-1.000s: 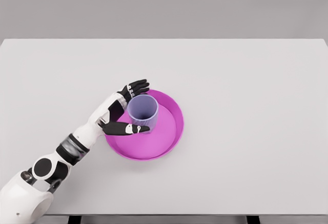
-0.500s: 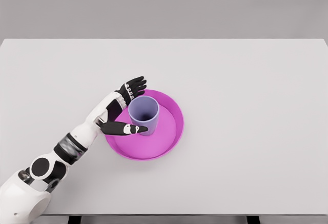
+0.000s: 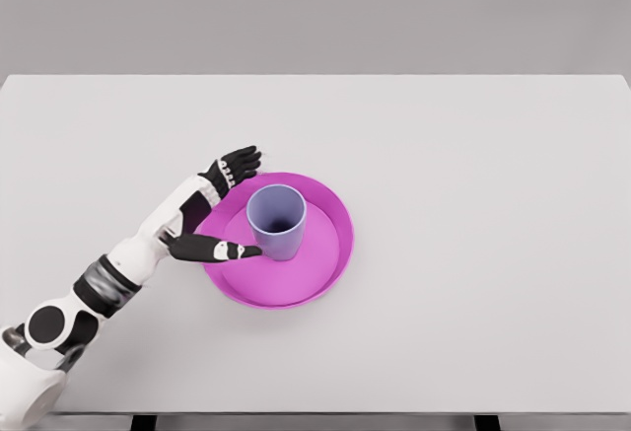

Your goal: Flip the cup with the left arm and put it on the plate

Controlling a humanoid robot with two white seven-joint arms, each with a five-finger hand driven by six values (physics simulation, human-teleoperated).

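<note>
We find the left hand (image 3: 212, 209) with its fingers spread and nothing in its grasp. The four fingers (image 3: 237, 165) reach toward the upper right and end just beside the outer rim of the plate on its upper left side. The thumb (image 3: 219, 250) extends separately to the right, its tip lying over the plate's left edge and stopping just short of the cup's base. We see a narrow gap between thumb tip and cup wall, and we cannot tell whether the thumb rests on the plate rim or hangs just above it. The palm faces the cup, with the cup standing apart from it.

The lilac cup (image 3: 277, 220) stands upright inside the magenta plate (image 3: 325, 263), mouth upward, its long axis vertical and leaning neither way so far as this view shows. It sits roughly at the plate's centre, nearer the hand than the far rim.

The plate lies slightly left of the middle of the white table (image 3: 473, 175). We note wide bare table surface to the right of the plate and behind it, and a broad strip between the plate and the table's near edge. The white left arm (image 3: 108, 278) crosses the table from the lower left corner, occupying the room on that side.
</note>
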